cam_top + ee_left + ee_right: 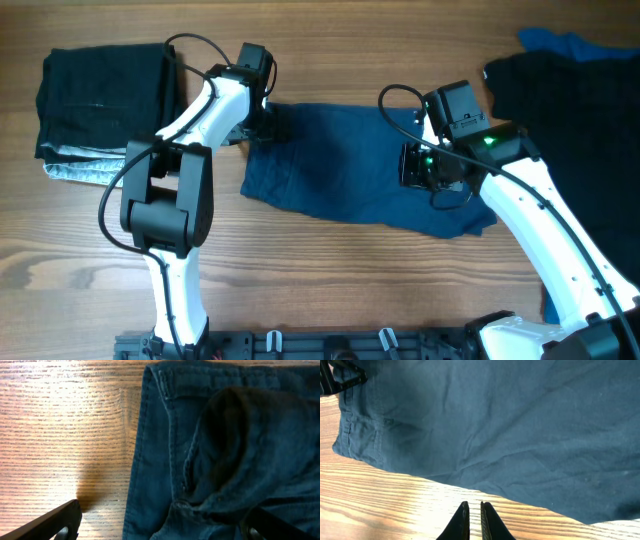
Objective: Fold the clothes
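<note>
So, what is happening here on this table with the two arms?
Two robot arms are folding clothes. Navy shorts lie spread flat in the middle of the table. The left gripper is open at their left end. The right gripper is shut and holds nothing, close to their right end. A folded stack sits at the far left, and an unfolded pile at the far right.

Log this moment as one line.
navy shorts: spread on table, unfolded | left tool: open, astride shorts edge | right tool: shut, empty, over shorts
</note>
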You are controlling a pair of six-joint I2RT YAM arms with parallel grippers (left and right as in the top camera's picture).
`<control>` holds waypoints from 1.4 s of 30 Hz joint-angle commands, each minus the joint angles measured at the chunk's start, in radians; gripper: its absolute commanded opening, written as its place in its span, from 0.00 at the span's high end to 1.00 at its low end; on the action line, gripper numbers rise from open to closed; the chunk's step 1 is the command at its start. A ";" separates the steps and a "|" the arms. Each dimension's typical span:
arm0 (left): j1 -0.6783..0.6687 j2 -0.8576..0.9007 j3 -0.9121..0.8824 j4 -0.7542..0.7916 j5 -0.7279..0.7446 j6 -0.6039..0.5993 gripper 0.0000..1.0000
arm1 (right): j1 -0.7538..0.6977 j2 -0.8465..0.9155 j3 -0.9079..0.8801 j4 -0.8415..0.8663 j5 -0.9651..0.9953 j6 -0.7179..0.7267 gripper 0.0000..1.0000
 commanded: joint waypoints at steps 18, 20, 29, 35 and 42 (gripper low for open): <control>-0.001 0.076 0.002 -0.037 0.060 0.012 0.96 | -0.002 -0.013 0.003 0.068 0.013 0.094 0.96; -0.002 0.023 0.043 -0.079 0.061 0.012 0.96 | -0.002 0.010 0.003 0.135 -0.050 0.114 0.96; -0.003 -0.228 0.121 -0.118 0.062 0.008 0.96 | 0.034 0.424 0.003 0.390 -0.254 0.173 0.96; -0.003 -0.303 0.130 -0.115 0.194 0.000 0.95 | 0.130 0.569 0.003 0.573 -0.287 0.201 0.96; -0.003 -0.305 0.251 -0.174 0.270 -0.022 0.96 | 0.123 0.514 0.013 0.551 -0.400 0.146 0.96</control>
